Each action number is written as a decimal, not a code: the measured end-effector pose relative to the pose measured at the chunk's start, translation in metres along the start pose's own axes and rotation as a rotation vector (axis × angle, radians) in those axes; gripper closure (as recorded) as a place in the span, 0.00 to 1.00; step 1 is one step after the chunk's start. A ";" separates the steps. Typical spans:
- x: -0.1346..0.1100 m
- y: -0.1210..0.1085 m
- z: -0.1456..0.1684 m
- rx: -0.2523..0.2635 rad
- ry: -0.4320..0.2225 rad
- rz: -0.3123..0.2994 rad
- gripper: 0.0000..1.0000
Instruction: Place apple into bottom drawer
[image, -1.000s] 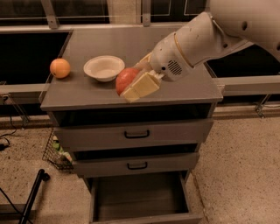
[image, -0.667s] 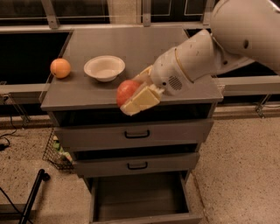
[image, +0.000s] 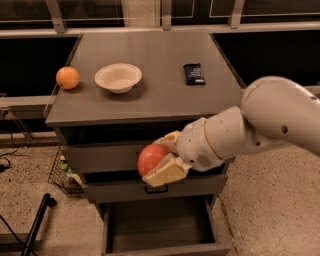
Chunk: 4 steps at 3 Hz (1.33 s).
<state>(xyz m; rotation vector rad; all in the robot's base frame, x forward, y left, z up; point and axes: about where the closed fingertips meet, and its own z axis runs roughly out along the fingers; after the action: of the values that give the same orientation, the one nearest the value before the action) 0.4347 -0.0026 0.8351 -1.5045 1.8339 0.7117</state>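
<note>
The red-pink apple (image: 151, 158) is held in my gripper (image: 164, 160), whose cream fingers (image: 166, 172) are shut on it from above and below. It hangs in front of the top drawer's face, off the cabinet top. Below it, the bottom drawer (image: 162, 248) is pulled out, a deep grey tray with nothing visible inside. My white arm reaches in from the right.
On the grey cabinet top (image: 160, 97) lie an orange (image: 67, 78) at the left edge, a white bowl (image: 118, 77) and a dark snack packet (image: 194, 73). A wire basket (image: 62, 175) stands on the floor left of the cabinet, and a black pole (image: 35, 225) leans lower left.
My gripper has carried the apple from over the cabinet top down past its front edge, to the front of the top drawer. The packet on top has come into view.
</note>
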 end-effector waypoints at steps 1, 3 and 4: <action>0.036 0.015 0.017 0.031 -0.006 -0.013 1.00; 0.053 0.017 0.031 0.034 -0.016 -0.025 1.00; 0.079 0.020 0.056 0.049 -0.037 -0.058 1.00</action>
<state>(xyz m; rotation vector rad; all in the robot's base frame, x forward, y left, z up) 0.4133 -0.0060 0.7383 -1.4970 1.7605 0.6573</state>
